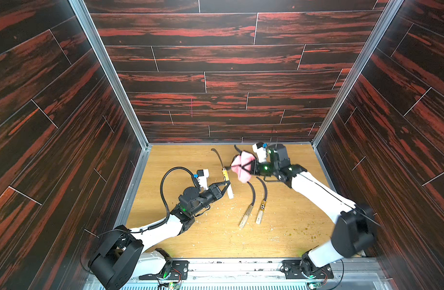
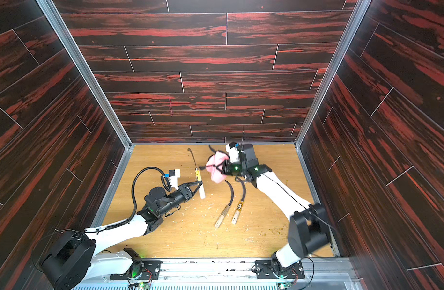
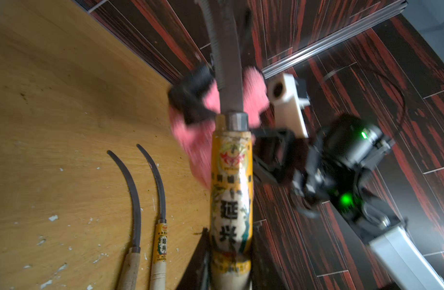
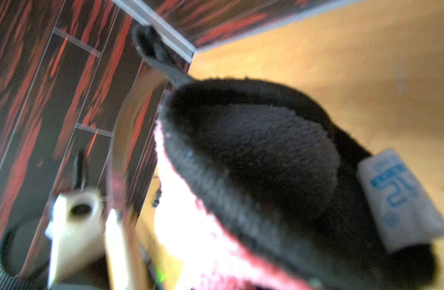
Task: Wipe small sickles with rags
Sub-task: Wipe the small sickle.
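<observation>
The left fingers [image 1: 224,186] are clamped on the pale handle of one sickle [image 1: 225,175], its blade pointing toward the back wall [image 1: 216,120]. The right fingers [image 1: 252,166] are pinched together on the pink rag [image 1: 242,167], which is held clear of that blade, to its right, near the worktop's [image 1: 216,241] far edge. A plain sickle [image 1: 246,217] and a labelled sickle [image 1: 262,205] lie side by side mid-worktop, well apart from the side walls, and the near half is open wood strewn with pale flakes [image 3: 53,218].
</observation>
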Action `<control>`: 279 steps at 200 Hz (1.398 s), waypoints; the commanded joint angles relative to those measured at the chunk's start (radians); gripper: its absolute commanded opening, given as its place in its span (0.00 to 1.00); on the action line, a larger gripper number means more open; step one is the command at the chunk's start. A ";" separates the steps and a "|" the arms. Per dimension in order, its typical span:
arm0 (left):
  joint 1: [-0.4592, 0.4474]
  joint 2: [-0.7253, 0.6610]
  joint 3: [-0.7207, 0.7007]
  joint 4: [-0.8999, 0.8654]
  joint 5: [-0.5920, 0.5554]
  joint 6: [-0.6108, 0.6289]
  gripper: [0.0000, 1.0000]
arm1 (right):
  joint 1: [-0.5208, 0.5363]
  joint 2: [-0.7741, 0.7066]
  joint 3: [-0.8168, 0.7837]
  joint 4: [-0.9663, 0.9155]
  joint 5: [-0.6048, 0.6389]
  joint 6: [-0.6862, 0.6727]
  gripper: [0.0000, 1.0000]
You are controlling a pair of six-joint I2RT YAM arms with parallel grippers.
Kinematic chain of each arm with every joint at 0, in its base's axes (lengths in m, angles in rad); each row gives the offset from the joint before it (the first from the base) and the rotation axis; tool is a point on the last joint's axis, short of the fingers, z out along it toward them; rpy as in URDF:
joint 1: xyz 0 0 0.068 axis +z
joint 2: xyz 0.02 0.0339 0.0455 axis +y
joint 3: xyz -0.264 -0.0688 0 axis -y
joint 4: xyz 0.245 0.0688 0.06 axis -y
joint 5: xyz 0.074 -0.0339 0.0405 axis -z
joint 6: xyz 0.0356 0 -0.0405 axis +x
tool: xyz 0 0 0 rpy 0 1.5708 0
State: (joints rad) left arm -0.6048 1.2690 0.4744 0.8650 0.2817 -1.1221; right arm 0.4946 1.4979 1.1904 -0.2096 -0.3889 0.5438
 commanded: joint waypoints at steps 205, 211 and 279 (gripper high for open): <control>-0.002 0.070 0.064 0.047 0.065 0.006 0.00 | 0.111 0.122 0.088 0.222 -0.180 0.167 0.00; -0.003 0.068 0.063 0.044 0.066 0.008 0.00 | 0.111 0.129 0.098 0.218 -0.179 0.164 0.00; -0.016 0.034 0.047 -0.017 0.073 0.033 0.00 | 0.060 0.223 0.227 0.194 -0.198 0.137 0.00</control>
State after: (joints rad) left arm -0.5812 1.3289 0.5240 0.8833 0.2634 -1.1217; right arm 0.5701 1.6703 1.3315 -0.0669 -0.5568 0.7025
